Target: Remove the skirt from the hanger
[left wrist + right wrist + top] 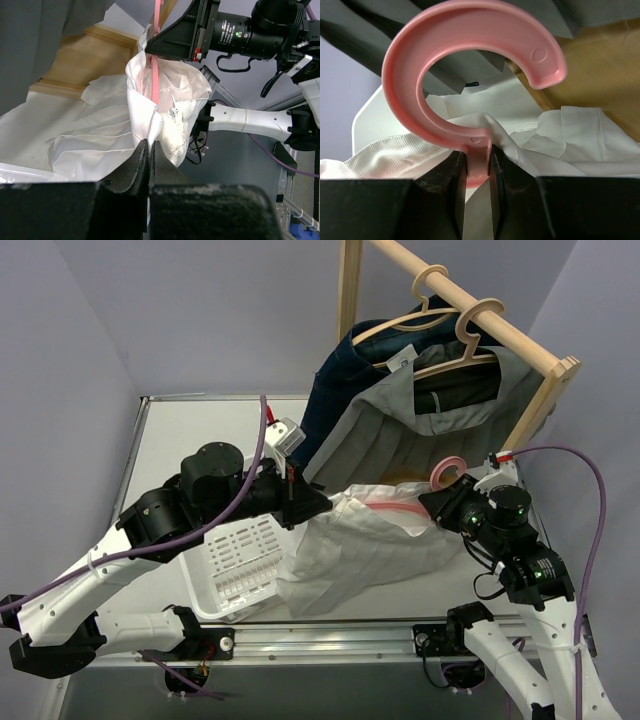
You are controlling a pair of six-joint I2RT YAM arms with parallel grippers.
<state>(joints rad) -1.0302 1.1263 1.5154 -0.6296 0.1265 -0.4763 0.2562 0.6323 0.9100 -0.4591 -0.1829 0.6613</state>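
Note:
A white pleated skirt (365, 550) is held up off the table between my arms, still hung on a pink plastic hanger (445, 472). My right gripper (441, 500) is shut on the stem of the hanger's hook (478, 165), with skirt fabric (555, 145) bunched behind it. My left gripper (318, 505) is shut on the skirt's waistband (150, 131) at its left end. The pink hanger bar (155, 70) runs up through the waistband in the left wrist view, toward my right gripper (175, 42).
A white slotted basket (232, 568) lies on the table under the skirt's left edge. A wooden rack (470, 310) at the back right holds wooden hangers with a grey skirt (400, 430) and a dark blue garment (340, 390).

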